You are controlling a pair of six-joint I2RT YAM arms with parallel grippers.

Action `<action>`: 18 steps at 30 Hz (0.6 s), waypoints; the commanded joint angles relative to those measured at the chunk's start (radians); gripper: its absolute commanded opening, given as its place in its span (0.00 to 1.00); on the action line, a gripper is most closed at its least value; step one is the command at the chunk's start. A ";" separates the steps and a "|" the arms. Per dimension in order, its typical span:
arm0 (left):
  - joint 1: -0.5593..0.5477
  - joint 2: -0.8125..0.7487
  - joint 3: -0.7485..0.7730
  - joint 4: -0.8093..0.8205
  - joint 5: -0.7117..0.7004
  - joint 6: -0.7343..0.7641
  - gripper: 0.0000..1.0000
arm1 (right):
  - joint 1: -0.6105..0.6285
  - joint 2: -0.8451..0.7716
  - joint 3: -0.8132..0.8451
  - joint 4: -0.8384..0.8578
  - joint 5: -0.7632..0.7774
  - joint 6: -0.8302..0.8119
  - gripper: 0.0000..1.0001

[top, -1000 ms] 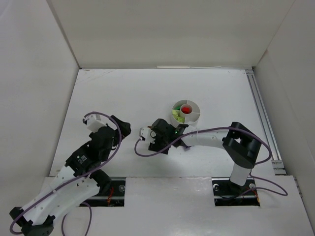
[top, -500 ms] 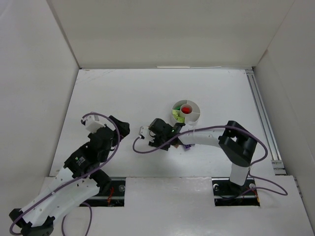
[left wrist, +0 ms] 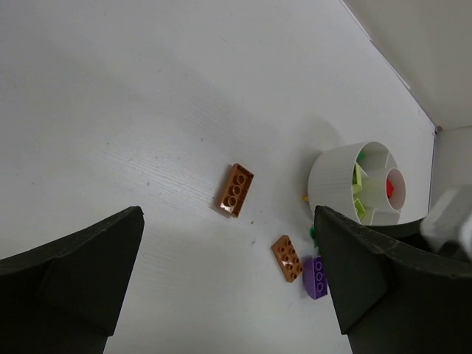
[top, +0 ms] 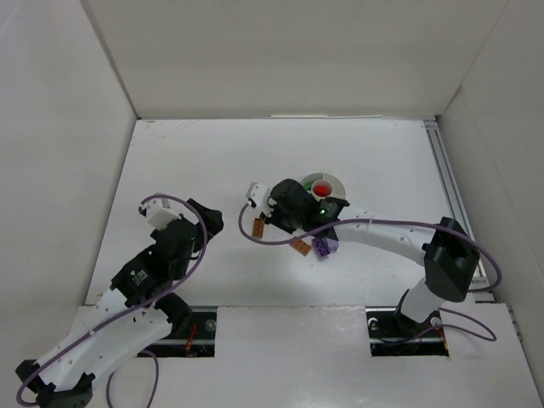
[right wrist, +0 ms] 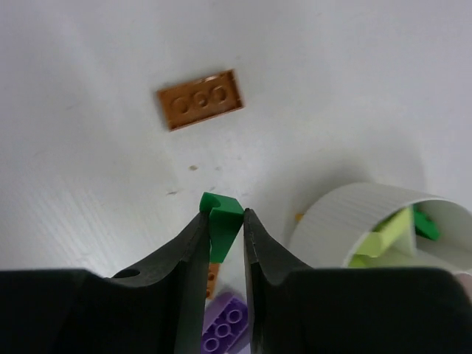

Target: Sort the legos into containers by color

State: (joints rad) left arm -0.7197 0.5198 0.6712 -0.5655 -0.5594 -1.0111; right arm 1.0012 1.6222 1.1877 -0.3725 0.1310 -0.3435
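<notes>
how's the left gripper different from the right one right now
The left gripper is wide open and empty; the right gripper is shut on a green lego. The left gripper sits well off to the left of the white tub; the right gripper is close beside it. Both have two dark fingers.

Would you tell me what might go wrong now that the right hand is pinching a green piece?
The green piece sits at the very tip of the right hand, so it might slip or twist out. The tub's yellow-green wedges lie beside a darker green bit, so a drop could land in the wrong compartment.
</notes>
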 commanded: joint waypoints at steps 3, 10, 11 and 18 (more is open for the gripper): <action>0.002 0.060 0.063 0.076 -0.039 0.012 1.00 | -0.148 -0.031 0.125 0.075 0.012 0.003 0.25; 0.011 0.236 0.143 0.142 -0.037 0.101 1.00 | -0.286 0.054 0.246 0.066 0.053 0.003 0.25; 0.011 0.256 0.154 0.157 -0.037 0.117 1.00 | -0.303 0.067 0.256 0.066 0.053 0.003 0.25; 0.187 0.399 0.185 0.256 0.189 0.241 1.00 | -0.337 0.136 0.288 0.043 0.081 0.003 0.25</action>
State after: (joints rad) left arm -0.6136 0.8936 0.8204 -0.3786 -0.4953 -0.8524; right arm 0.6735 1.7458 1.4338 -0.3290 0.1905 -0.3443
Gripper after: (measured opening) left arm 0.997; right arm 0.272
